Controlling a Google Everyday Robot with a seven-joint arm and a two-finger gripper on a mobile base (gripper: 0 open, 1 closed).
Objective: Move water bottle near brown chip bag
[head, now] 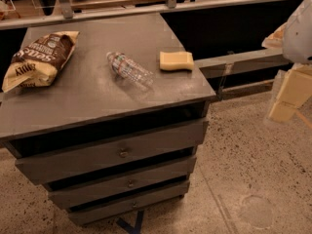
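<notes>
While the speckled floor [253, 169] takes up a lot of room, looking hard and smooth like stone with lots of tiny dark dots, the big gray cabinet [87, 106] standing on it takes up the most. It is boxy, with a flat dull top and three long drawers [112, 155] down the front. The brown chip bag [39, 57] lies on the far left part of the top. It is crinkly and shiny, dark brown in the middle and cream-yellow at the ends. It has big white letters on the brown part and dark letters on one pale end, but they sit at a slant and I cannot read them for sure. The gripper [288, 97] hangs off to the right of the cabinet, over the floor. It looks like pale yellow blocks under a round white shell [300, 30], and I cannot tell if it is spread or closed. The water bottle [129, 70] lies on its side near the middle of the top, well apart from the gripper and off to its left. It is clear bumpy plastic with a white label that has green and red marks too small to read. The yellow sponge [176, 60] is a soft, flat block near the bottle, between it and the gripper. Each drawer has a little round knob [123, 153].
</notes>
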